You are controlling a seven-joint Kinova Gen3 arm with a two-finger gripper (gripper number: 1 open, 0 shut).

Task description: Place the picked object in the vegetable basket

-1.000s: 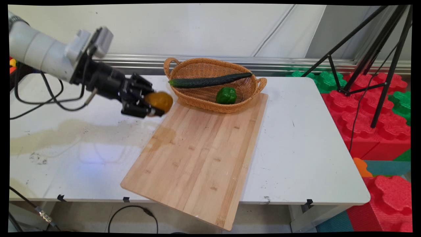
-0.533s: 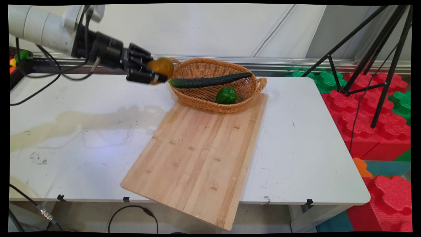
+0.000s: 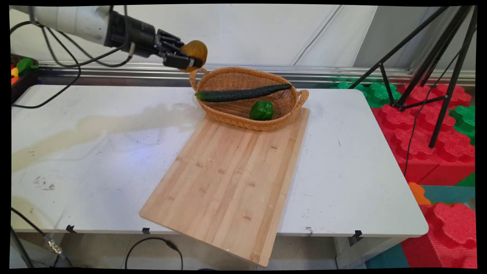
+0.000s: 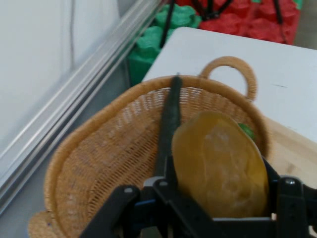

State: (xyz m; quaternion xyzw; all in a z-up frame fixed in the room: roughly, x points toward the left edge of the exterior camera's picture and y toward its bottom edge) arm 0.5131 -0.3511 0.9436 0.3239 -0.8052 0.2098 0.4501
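White surface (image 3: 95,152) carries a wicker basket (image 3: 243,110). Above its left handle hangs the gripper (image 3: 189,58), jaws clamped on a yellow-orange fruit (image 3: 194,51); a cucumber (image 3: 243,93) spans the basket lengthwise beyond them.

Tool (image 3: 191,58) clamps yellow-orange fruit (image 3: 196,52) above wicker basket (image 3: 243,114) left handle; cucumber (image 3: 243,93), green pepper (image 3: 261,110) inside.
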